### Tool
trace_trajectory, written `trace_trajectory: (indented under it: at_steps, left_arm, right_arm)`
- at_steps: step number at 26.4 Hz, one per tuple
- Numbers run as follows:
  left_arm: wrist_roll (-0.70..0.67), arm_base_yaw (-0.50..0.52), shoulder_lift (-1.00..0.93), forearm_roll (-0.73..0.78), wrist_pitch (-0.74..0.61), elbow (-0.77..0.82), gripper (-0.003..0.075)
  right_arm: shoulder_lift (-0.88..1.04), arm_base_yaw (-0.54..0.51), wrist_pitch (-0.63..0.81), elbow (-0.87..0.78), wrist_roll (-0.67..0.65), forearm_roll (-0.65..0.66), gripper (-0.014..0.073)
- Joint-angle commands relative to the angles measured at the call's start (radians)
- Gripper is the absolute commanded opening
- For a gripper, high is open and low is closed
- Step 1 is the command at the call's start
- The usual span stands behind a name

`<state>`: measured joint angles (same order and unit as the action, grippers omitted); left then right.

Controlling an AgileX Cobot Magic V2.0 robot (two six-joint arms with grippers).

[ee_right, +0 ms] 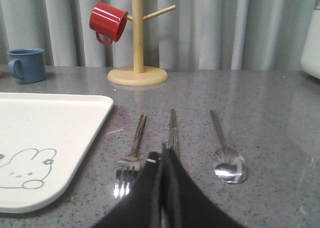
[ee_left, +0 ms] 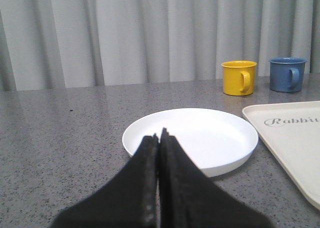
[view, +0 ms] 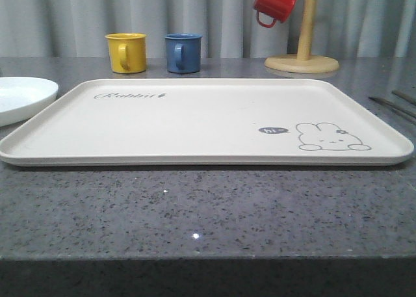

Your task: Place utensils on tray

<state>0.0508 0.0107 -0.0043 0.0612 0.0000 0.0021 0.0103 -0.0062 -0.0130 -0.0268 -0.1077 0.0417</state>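
The cream tray (view: 195,125) with a rabbit drawing lies bare in the middle of the table; its corners also show as tray (ee_left: 295,138) and tray (ee_right: 45,133). A round white plate (ee_left: 200,138) sits just left of it, seen too as plate (view: 19,95). To the tray's right lie a steel fork (ee_right: 132,153), flat chopsticks (ee_right: 173,128) and a spoon (ee_right: 226,158), side by side on the counter. My left gripper (ee_left: 160,135) is shut, empty, before the plate. My right gripper (ee_right: 162,155) is shut, empty, over the near end of the chopsticks.
A yellow mug (view: 127,52) and a blue mug (view: 182,52) stand behind the tray. A wooden mug tree (view: 302,56) at the back right carries a red mug (view: 273,3). Grey curtains close the far side. The counter's front edge runs near the camera.
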Motion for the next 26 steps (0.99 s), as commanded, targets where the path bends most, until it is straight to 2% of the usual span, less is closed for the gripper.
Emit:
trace_trajectory:
  at_steps: [1,16,18,21,23,26]
  left_arm:
    - [-0.007,-0.008,-0.023,-0.001,-0.081,0.002,-0.0018]
    - [-0.007,-0.008,-0.023,-0.001,-0.089,0.002,-0.0018]
    - [-0.007,-0.008,-0.023,-0.007,-0.158,0.002,-0.0018]
    - [-0.007,-0.008,-0.023,-0.020,-0.307,-0.021,-0.0018]
    - [-0.007,-0.008,-0.019,-0.020,-0.292,-0.078,-0.0018]
    - [-0.007,-0.008,0.015,-0.018,-0.127,-0.231,-0.0018]
  right_arm:
    - [0.018,-0.005,0.078,0.013,0.004,0.009,-0.0070]
    - [0.018,-0.005,0.088,0.013,0.004,0.010,-0.0070]
    - [0.018,-0.005,0.114,0.016,0.004,0.025,-0.0070]
    - [0.018,-0.004,0.068,0.071,0.004,0.025,-0.0070]
    - [0.018,-0.004,0.013,0.146,0.004,0.029,-0.0070]
    - [-0.003,-0.004,-0.055,0.275,0.004,0.076,-0.0070]
